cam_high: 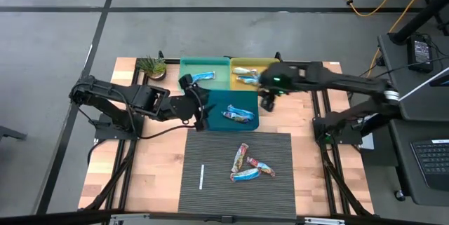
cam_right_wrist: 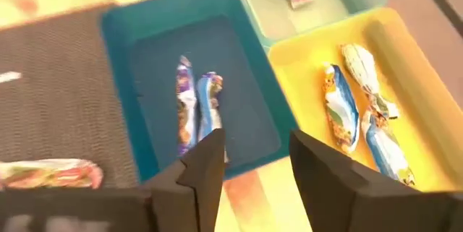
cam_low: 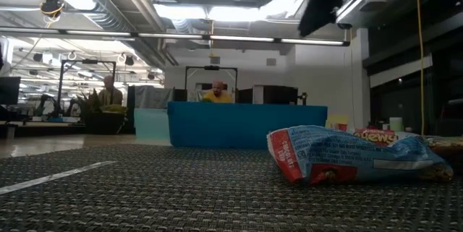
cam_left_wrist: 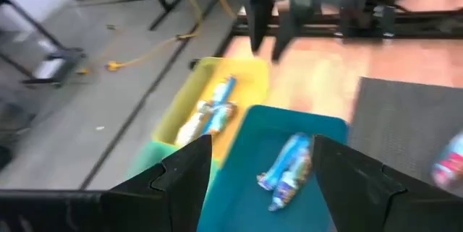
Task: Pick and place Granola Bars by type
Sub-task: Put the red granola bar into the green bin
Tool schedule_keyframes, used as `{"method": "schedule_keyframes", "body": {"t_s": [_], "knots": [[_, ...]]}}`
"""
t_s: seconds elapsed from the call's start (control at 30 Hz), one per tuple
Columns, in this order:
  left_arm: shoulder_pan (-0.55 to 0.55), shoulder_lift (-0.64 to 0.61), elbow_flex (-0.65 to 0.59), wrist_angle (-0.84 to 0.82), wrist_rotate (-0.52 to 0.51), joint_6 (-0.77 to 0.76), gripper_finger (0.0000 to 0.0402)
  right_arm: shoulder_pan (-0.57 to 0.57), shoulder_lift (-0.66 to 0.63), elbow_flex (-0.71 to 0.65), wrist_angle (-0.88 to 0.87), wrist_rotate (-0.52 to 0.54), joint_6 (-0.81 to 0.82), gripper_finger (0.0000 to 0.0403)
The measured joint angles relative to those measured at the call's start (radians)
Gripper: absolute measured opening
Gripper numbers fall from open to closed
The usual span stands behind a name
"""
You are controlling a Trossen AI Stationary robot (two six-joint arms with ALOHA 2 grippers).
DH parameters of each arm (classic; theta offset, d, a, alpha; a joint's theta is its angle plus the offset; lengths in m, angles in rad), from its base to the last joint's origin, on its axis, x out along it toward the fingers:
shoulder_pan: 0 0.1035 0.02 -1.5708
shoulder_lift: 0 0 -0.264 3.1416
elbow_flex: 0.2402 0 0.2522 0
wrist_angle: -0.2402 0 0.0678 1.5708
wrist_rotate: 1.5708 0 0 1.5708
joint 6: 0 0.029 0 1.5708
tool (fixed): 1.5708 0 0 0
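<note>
Three granola bars lie in a cluster on the dark mat; one shows close in the low view. Two blue bars lie in the blue tray, several more in the yellow tray, and one bar in the green tray. My left gripper hovers open at the blue tray's left side. My right gripper hangs open and empty above the blue tray's right edge.
A thin white stick lies on the mat's left part. A small potted plant stands at the table's far left, beside the green tray. Bare wood flanks the mat on both sides. People sit in the room beyond.
</note>
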Motion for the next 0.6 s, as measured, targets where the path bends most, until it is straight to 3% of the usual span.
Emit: {"method": "schedule_keyframes", "body": {"t_s": [0.3, 0.43, 0.6], "knots": [[0.004, -0.001, -0.024, 0.017, 0.085, -0.006, 0.0228, 0.167, -0.402, -0.283, 0.197, -0.026, 0.153, 0.014], [0.004, 0.005, -0.074, 0.039, 0.153, -0.02, 0.0228, 0.263, -0.488, -0.341, 0.304, -0.026, 0.209, 0.0122], [0.004, 0.06, -0.132, 0.154, 0.282, -0.045, 0.0228, 0.341, -0.505, -0.347, 0.392, 0.021, 0.141, 0.0102]]}}
